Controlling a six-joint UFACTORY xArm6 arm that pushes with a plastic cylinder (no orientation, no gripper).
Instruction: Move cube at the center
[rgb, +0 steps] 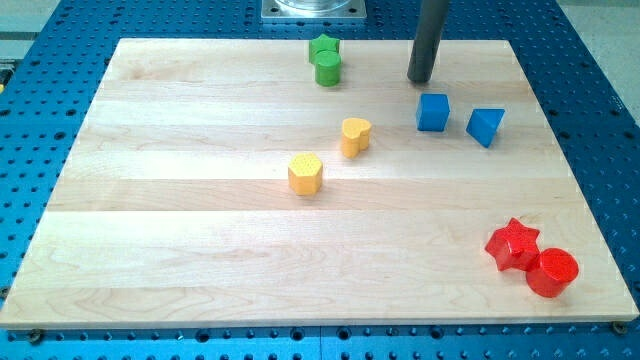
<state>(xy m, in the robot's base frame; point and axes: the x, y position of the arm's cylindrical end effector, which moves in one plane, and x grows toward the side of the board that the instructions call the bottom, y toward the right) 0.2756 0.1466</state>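
A blue cube (433, 112) sits on the wooden board (200, 250) toward the view's upper right. My tip (420, 80) stands just above the cube in the view, slightly to its left, a small gap apart from it. A blue triangular block (485, 125) lies right of the cube.
A yellow heart block (355, 135) and a yellow hexagon block (306, 173) lie near the board's middle. A green star block (323, 47) and a green cylinder (327, 69) sit touching at the top. A red star block (513, 244) and a red cylinder (552, 272) sit at the bottom right.
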